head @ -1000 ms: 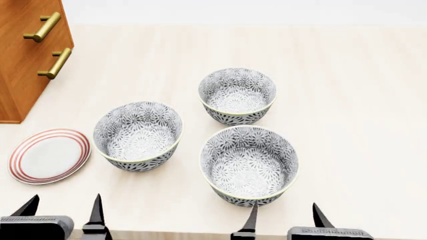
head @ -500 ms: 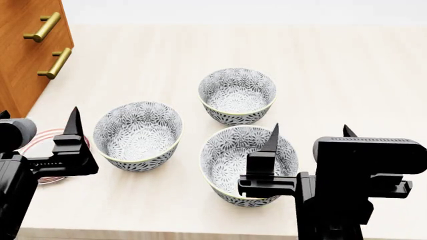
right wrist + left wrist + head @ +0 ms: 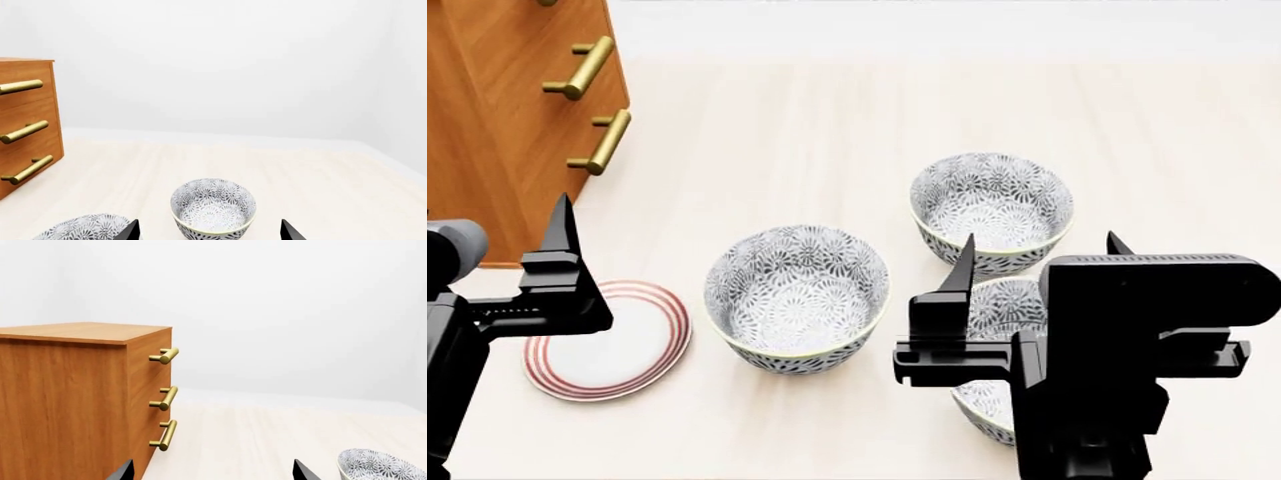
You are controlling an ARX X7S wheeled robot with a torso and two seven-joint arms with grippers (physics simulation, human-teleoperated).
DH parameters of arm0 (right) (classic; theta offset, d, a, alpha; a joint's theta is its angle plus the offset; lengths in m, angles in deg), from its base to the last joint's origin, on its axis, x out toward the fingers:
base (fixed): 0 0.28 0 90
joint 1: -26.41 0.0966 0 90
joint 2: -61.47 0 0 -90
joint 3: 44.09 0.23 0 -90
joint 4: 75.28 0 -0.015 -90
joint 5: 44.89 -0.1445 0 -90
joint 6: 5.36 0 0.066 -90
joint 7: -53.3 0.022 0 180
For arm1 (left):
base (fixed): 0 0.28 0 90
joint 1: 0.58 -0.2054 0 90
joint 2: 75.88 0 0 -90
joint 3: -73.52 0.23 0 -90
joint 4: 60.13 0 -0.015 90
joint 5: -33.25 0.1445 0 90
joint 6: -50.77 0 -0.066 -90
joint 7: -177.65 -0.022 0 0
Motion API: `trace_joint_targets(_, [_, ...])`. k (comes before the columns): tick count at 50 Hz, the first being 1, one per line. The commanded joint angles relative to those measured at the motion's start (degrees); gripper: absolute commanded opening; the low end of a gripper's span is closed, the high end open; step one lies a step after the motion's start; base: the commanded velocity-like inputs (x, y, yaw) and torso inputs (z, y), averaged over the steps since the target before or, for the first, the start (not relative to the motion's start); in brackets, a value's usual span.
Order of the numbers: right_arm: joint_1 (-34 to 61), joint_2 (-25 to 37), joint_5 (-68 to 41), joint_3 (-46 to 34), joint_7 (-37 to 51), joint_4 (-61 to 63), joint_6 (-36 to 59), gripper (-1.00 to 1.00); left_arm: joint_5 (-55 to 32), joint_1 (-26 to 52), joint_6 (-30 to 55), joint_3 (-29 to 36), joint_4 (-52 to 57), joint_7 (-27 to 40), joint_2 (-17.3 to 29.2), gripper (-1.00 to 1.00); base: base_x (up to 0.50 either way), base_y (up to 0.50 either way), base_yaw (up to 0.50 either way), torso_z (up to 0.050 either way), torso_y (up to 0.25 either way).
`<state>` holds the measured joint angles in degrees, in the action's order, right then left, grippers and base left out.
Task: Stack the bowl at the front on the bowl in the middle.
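Three grey patterned bowls stand on the pale table. The front bowl (image 3: 993, 306) is mostly hidden behind my right gripper (image 3: 1041, 244), which hangs open above it. The middle bowl (image 3: 797, 298) stands to its left, and its rim (image 3: 83, 227) also shows in the right wrist view. Between the open fingers of the right gripper (image 3: 209, 231) the right wrist view shows the back bowl (image 3: 213, 206), the same back bowl (image 3: 993, 210) the head view has farthest away. My left gripper (image 3: 491, 212) is open above the plate, holding nothing. In its wrist view the left gripper (image 3: 212, 471) faces the wooden cabinet and the table beside it.
A wooden drawer cabinet (image 3: 507, 130) with brass handles (image 3: 163, 397) stands at the far left. A red-rimmed white plate (image 3: 607, 345) lies in front of it, left of the middle bowl. A patterned bowl's rim (image 3: 380, 467) shows at the edge of the left wrist view.
Both arms rose from the table's front edge into view. The head view then shifted, so bowls, plate and cabinet now sit further right and lower. Both grippers stay open.
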<state>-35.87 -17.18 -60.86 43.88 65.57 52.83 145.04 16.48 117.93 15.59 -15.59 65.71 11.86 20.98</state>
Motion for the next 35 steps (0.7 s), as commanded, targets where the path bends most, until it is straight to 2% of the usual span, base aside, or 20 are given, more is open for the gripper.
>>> trace_joint_targets(1, [1.06, 0.62, -0.5, -0.78, -0.02, 0.22, 1.27, 1.0, -0.44, 0.05, -0.49, 0.58, 0.03, 0.5, 0.58, 1.0, 0.5, 0.0, 0.0, 0.0, 0.0])
trace_joint_targets(29, [1.42, 1.19, -0.92, -1.89, 0.75, -0.91, 1.45, 1.0, -1.13, -0.63, -1.94, 1.58, -0.3, 1.72, 1.52, 1.0, 0.5, 0.0, 0.0, 0.0, 0.001])
trace_joint_targets(32, [1.85, -0.35, -1.1, 0.1, 2.14, -1.8, 2.06, 1.0, -1.25, -0.58, -2.04, 1.68, -0.57, 1.8, 1.57, 1.0, 0.5, 0.0, 0.0, 0.0, 0.0])
trace_joint_targets(35, [2.62, -0.61, -1.8, 1.05, 2.13, -2.77, 3.6, 1.0, -1.36, -0.59, -2.17, 1.74, -0.79, 1.87, 1.66, 1.0, 0.0, 0.0, 0.0, 0.0, 0.0])
